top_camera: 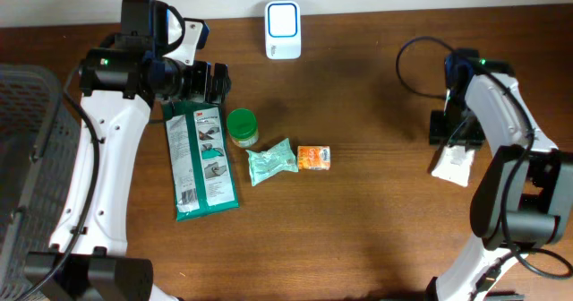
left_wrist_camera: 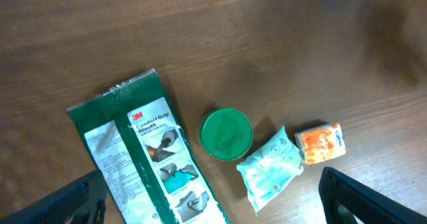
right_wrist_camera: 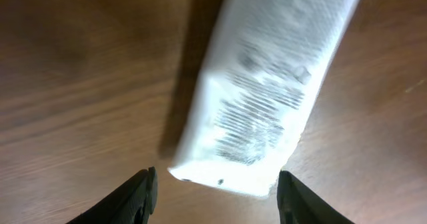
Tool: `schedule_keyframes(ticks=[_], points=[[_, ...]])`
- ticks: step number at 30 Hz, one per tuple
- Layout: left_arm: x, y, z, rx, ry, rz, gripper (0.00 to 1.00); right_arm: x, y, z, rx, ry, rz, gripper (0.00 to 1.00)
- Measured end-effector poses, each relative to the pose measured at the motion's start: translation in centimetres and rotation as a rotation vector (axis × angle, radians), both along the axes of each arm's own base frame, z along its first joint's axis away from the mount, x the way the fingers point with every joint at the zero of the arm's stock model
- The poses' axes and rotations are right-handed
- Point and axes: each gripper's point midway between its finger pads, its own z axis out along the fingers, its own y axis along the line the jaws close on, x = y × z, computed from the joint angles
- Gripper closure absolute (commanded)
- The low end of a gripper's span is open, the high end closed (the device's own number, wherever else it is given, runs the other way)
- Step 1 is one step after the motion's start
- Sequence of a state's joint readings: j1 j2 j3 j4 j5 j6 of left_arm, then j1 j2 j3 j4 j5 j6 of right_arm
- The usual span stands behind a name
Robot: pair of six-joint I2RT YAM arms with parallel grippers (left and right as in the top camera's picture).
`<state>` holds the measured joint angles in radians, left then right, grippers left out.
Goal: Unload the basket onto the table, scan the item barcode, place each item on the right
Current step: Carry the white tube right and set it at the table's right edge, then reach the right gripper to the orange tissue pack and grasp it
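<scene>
First, in the overhead view, the white scanner [top_camera: 283,30] stood at the 12 o'clock edge of the brown table [top_camera: 376,238]. The left gripper [top_camera: 215,81] hung at about 10 o'clock, over the top end of a long green 3M package [top_camera: 201,158]. On the 3 o'clock side of this package stood a small jar [top_camera: 242,126] with a green lid. Next came a pale green pouch [top_camera: 271,162] and an orange packet [top_camera: 314,158], these two lying just beside each other. A grey basket [top_camera: 27,149] was at 9 o'clock, beside the table. The right gripper [top_camera: 450,131] was at 3 o'clock, and the white tube [top_camera: 454,167] lay on the wood just at its 6 o'clock side, well apart from the scanner.

In the left wrist view, the two black fingers [left_wrist_camera: 73,201] showed at the lower corners, spread very wide and holding nothing. Between them the 3M package lay towards 8 o'clock, the green lid near the centre, and the pouch and the orange packet towards 4 o'clock. A corner of the scanner showed at 12 o'clock.

In the right wrist view, the white tube filled the upper middle. It was blurred, with fine dark print that I could not read. The fingers [right_wrist_camera: 137,197] stood at 7 and 5 o'clock, wider apart than the tube's near end, and neither touched it.
</scene>
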<state>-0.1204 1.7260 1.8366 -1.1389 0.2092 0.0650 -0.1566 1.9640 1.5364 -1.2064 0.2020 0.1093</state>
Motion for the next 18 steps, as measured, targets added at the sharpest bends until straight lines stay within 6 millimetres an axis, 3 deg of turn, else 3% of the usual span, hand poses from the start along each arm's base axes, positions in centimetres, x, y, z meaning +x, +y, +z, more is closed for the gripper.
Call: schedule_keyframes(ticks=[1,3,4,6,8,9,11,14,18], points=[[0.0,0.0,0.0,0.0,0.001,0.0,0.01,0.5,0.5,0.9,0.033,-0.015,0.001,0.46],[0.0,0.0,0.0,0.0,0.001,0.0,0.01,2.5,3.6,3.9,0.221,-0.09,0.082,0.46],[0.0,0.0,0.0,0.0,0.002,0.0,0.01,4.1,6.5,5.4,0.367,-0.166,0.216,0.46],[0.0,0.0,0.0,0.0,0.002,0.0,0.01,4.8,10.7,6.1,0.505,-0.219,0.418,0.46],[0.0,0.0,0.0,0.0,0.001,0.0,0.01,5.4,13.4,6.4,0.538,-0.25,0.543,0.46],[0.0,0.0,0.0,0.0,0.001,0.0,0.01,5.4,16.1,6.6,0.561,-0.256,0.635,0.46],[0.0,0.0,0.0,0.0,0.002,0.0,0.01,4.9,20.0,6.3,0.594,-0.243,0.752,0.46],[0.3,0.0,0.2,-0.001,-0.015,0.001,0.01,4.4,22.8,3.4,0.619,-0.164,0.806,0.46],[1.7,3.3,0.4,0.142,-0.068,0.102,0.01,4.2,24.2,2.1,0.63,-0.137,0.833,0.46]])
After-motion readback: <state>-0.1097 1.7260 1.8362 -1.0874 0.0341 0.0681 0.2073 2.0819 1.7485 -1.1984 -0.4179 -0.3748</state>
